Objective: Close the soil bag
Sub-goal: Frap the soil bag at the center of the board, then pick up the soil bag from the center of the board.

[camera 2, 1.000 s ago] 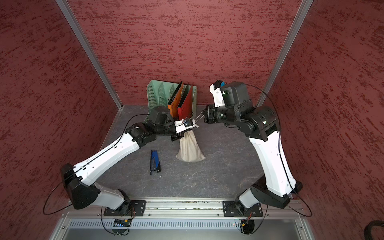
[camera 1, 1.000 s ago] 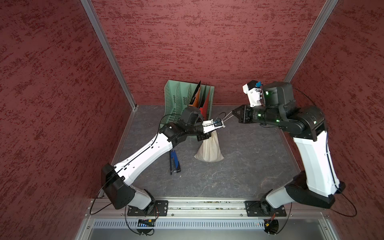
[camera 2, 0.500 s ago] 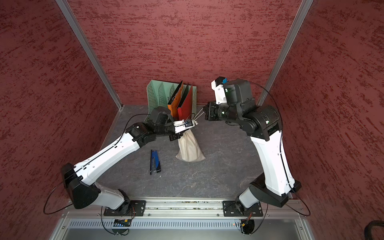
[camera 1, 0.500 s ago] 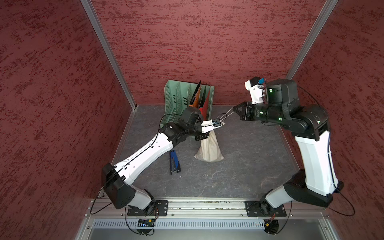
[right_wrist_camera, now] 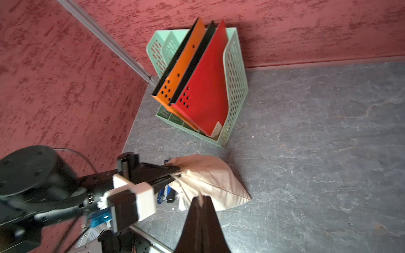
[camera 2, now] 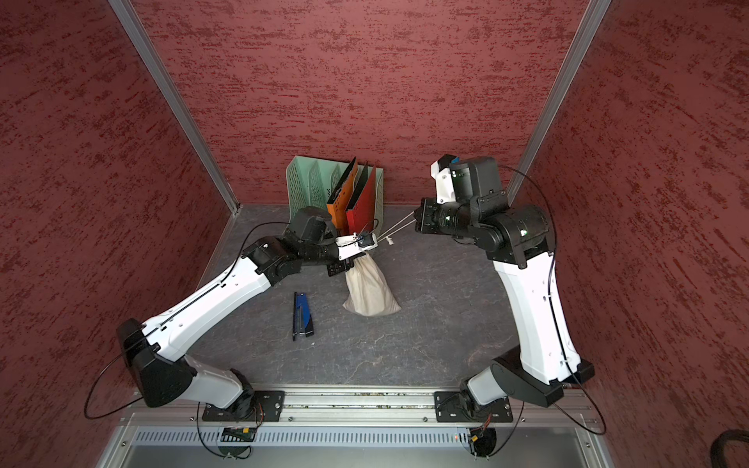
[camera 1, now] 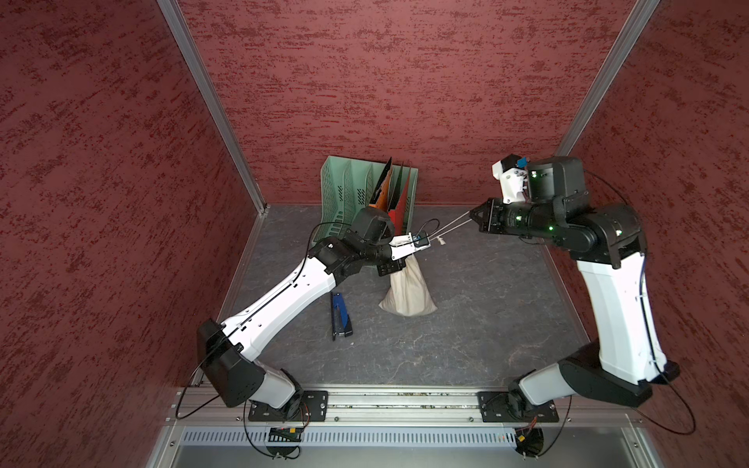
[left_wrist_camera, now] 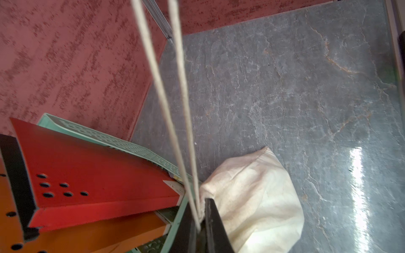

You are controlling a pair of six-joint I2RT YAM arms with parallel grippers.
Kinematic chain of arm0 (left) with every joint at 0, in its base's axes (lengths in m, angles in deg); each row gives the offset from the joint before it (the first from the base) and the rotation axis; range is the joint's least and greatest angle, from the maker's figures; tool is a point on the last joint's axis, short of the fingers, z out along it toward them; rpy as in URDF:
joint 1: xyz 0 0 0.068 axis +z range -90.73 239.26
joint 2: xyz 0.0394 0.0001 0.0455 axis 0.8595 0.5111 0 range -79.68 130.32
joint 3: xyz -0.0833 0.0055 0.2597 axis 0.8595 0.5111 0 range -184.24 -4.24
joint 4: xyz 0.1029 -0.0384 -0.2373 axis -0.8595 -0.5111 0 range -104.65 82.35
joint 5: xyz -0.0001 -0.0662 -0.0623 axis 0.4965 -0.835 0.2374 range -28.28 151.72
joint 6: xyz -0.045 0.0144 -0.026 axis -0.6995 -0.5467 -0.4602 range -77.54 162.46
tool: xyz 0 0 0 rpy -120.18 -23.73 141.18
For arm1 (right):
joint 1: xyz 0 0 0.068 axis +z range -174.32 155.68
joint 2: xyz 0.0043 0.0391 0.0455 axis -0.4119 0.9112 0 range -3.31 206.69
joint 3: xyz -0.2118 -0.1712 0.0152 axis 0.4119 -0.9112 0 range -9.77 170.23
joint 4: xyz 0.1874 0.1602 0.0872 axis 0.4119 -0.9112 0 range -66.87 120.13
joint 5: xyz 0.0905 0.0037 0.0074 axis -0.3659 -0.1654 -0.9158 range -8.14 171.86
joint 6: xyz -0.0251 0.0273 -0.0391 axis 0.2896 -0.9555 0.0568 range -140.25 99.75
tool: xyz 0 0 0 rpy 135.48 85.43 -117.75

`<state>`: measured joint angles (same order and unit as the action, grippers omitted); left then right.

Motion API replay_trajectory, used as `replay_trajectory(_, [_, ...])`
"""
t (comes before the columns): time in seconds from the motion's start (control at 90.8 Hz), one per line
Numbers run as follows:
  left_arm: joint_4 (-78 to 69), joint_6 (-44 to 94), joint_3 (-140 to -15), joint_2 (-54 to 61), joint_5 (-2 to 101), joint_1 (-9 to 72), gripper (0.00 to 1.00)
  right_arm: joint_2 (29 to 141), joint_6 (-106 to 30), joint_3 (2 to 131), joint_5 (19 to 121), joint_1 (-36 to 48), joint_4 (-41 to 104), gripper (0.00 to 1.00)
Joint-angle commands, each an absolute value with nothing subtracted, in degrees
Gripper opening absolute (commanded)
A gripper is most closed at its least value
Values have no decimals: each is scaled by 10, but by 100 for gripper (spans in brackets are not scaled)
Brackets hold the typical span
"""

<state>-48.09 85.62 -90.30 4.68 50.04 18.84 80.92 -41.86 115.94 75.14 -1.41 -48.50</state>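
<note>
Left wrist view first: what is your left gripper [left_wrist_camera: 200, 209] doing?
— Clamped on the gathered neck of the cream cloth drawstring soil bag [camera 1: 407, 293], which rests on the grey worktop [camera 1: 486, 316] near the blue stapler [camera 1: 341, 316].
— And the right gripper [camera 1: 473, 212]?
— Mine is pinched shut on two thin pale cords [camera 1: 452, 223], taut from that neck.

Left arm [camera 1: 279, 295], right arm [camera 1: 608, 312]: white link shells, black joints [camera 1: 227, 364], green LEDs [camera 1: 550, 228], looped black cables [camera 2: 86, 406], black base plates [camera 1: 287, 407].
</note>
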Motion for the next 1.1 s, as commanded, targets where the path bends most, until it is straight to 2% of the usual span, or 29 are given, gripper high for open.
replay_trajectory(0.0, [-599,831,-920,58,489,198,0,740,-418,1051,783,-38,-397,0])
replay_trajectory(0.154, [-607,797,-954,51,455,191,0,704,-420,924,757,-53,-333,0])
replay_trajectory(0.485, [-652,671,-1084,108,397,189,0,693,-387,804,672,-59,-272,0])
replay_trajectory(0.529, [-655,664,-1095,113,393,186,0,690,-378,800,666,-59,-272,3])
replay_trajectory(0.716, [-682,630,-1139,133,389,183,0,681,-357,795,661,-65,-278,38])
replay_trajectory(0.948, [-695,604,-1176,147,387,184,0,638,-332,808,689,-78,-266,64])
replay_trajectory(1.014, [-698,595,-1189,152,381,184,0,619,-310,799,662,-79,-238,73])
replay_trajectory(1.091, [-700,589,-1202,159,370,183,0,601,-276,770,573,-80,-184,79])
